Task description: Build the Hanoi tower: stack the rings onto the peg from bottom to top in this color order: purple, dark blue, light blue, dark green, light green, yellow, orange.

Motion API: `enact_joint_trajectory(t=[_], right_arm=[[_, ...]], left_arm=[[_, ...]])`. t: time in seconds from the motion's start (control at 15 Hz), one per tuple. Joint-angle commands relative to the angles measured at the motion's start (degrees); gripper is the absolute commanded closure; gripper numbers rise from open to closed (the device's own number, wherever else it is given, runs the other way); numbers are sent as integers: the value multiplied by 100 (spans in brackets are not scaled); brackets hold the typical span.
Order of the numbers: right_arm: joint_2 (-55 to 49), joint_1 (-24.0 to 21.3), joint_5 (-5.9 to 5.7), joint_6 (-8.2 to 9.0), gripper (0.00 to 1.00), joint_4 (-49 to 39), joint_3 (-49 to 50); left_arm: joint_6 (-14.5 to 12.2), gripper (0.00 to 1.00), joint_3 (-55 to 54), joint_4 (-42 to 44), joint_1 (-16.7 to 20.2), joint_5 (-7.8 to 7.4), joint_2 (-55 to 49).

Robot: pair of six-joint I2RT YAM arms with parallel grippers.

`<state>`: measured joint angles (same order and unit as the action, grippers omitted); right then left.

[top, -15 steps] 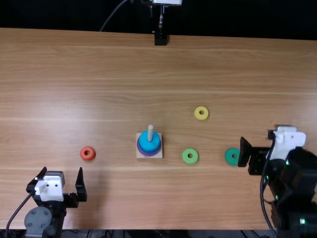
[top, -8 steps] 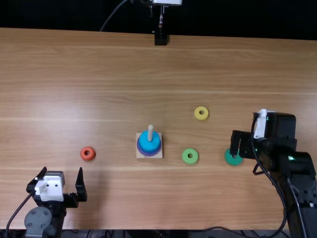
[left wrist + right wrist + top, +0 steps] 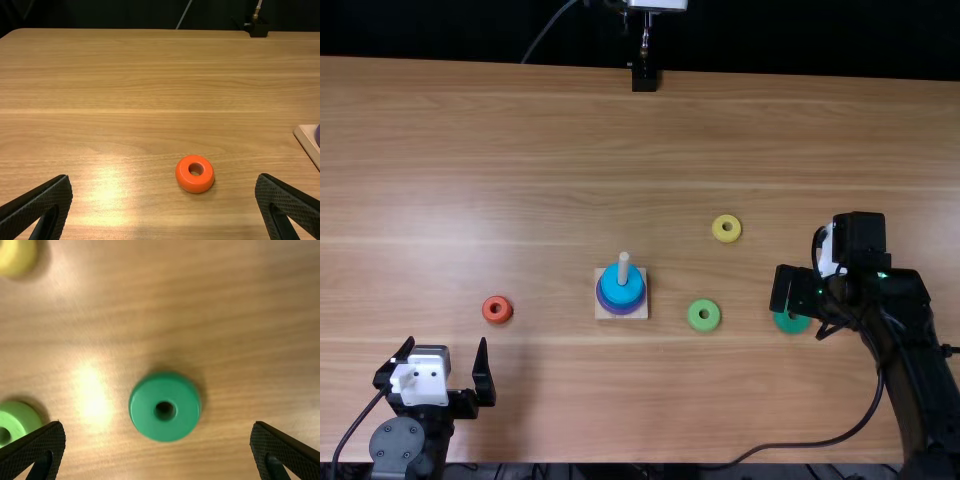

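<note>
Ring (image 3: 145,415), dark green, seemingly glossy, lies beneath the widely spread right tool (image 3: 792,294).

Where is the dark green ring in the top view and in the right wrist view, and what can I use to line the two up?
Right wrist view: the dark green ring lies ahead of the open right gripper.
Top view: to the right of the light green ring, partly covered by the right gripper.
Shared landmark: the light green ring, its nearest neighbor in both.
</note>
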<state>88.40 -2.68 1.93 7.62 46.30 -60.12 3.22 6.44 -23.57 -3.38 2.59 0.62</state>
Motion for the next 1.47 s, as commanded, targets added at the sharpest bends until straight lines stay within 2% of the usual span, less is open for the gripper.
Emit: enact_joint_trajectory(t=[0.0,1.4], right_arm=[[186,-40,39,82,0,38,-114],[1338,-31,18,103,0,-131,53]], left_arm=[[-17,0,-644,-459,-5,-38,-62],[-17,0,-644,-459,4,-38,-62]])
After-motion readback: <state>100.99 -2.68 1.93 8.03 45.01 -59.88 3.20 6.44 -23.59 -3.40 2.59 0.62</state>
